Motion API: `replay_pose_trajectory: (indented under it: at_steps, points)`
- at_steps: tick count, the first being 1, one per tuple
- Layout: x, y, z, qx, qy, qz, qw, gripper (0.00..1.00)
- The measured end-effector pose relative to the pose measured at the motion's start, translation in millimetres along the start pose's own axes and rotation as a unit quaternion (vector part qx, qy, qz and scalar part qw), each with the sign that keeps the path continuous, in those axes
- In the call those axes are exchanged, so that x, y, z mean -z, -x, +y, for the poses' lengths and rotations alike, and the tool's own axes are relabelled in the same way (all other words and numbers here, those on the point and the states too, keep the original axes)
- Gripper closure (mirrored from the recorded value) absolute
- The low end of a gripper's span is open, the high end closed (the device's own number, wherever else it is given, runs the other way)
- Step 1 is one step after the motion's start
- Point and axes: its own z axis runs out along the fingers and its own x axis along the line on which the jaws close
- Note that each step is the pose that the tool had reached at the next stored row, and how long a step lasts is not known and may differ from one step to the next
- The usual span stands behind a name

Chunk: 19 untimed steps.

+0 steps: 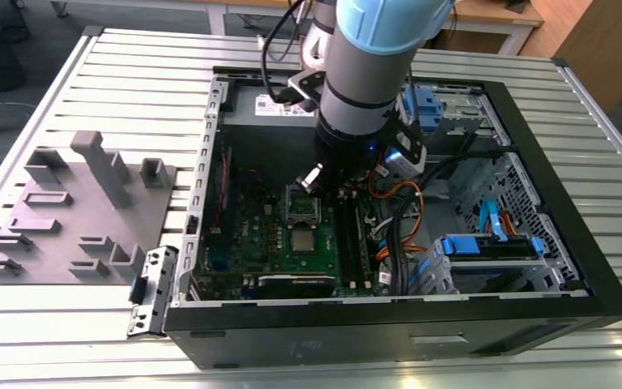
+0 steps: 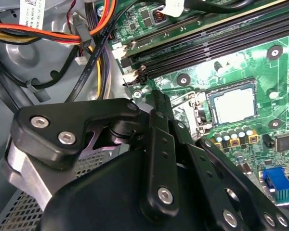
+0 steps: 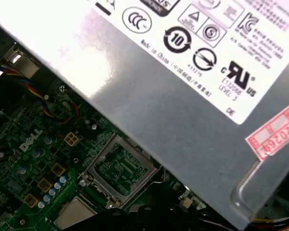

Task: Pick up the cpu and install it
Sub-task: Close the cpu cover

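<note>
The cpu (image 1: 304,241) is lying flat in its socket on the green board (image 1: 240,235), silver top up; you're also seeing it in both wrist views (image 2: 233,103) (image 3: 74,214). It's looking square to the socket rim, though I can't tell if it's fully seated. The hinged metal frame (image 1: 304,207) is standing open just beside it, and in the first wrist view you're looking through that frame (image 3: 118,166) at the board. The tool (image 1: 313,182) is hanging over the frame end of the socket, near the cpu but apart from it as far as I'm judging. It's closed, with nothing in it; the second wrist view is giving you its black linkage. I'm reading this as the seating stage of the install. To do it well, you're wanting the chip level with all four edges inside the rim, and no downward force on it. The contacts underneath are likely bending easily. Stay straight up and down over the socket, with no sideways drag. You're also working close to the orange and black cables (image 1: 398,203), which are running just beside the arm, so watch for snagging. Count: one cpu, one socket, one hinged frame, one board, one computer case (image 1: 398,324), one power supply (image 3: 183,120), two blue drive brackets (image 1: 424,105) (image 1: 484,243), one grey tray (image 1: 74,219) on the worktop (image 1: 127,81), one arm, one tool.
</note>
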Motion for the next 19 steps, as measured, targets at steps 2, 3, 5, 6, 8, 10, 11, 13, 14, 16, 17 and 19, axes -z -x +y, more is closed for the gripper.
replay_pose_trajectory:
  at_steps: [2,3,5,6,8,10,11,13,14,16,17,19]
  points:
    - [-1.3,0.3,0.4,0.000,0.0001,0.0000,1.00000,0.89]
    - [-1.8,0.6,0.7,0.000,0.0003,-0.0001,1.00000,0.89]
    - [-2.7,1.0,1.2,0.000,0.0009,-0.0007,1.00000,0.89]
    - [-3.2,1.2,1.4,0.000,0.0012,-0.0009,1.00000,0.89]
    - [-4.0,1.6,1.9,0.000,0.0017,-0.0014,1.00000,0.89]
    - [-4.5,1.7,2.2,0.000,0.0020,-0.0016,1.00000,0.89]
    - [-4.6,1.5,2.4,0.000,0.0020,-0.0017,1.00000,0.89]
    - [-4.6,0.9,2.9,0.000,0.0023,-0.0024,0.99999,0.89]
    - [-4.7,0.6,3.2,0.000,0.0024,-0.0028,0.99999,0.89]
    - [-4.7,-0.3,3.9,0.000,0.0026,-0.0040,0.99999,0.89]
    - [-4.7,-0.8,4.3,0.000,0.0028,-0.0049,0.99998,0.89]
    - [-4.7,-1.7,5.1,0.000,0.0034,-0.0069,0.99997,0.89]
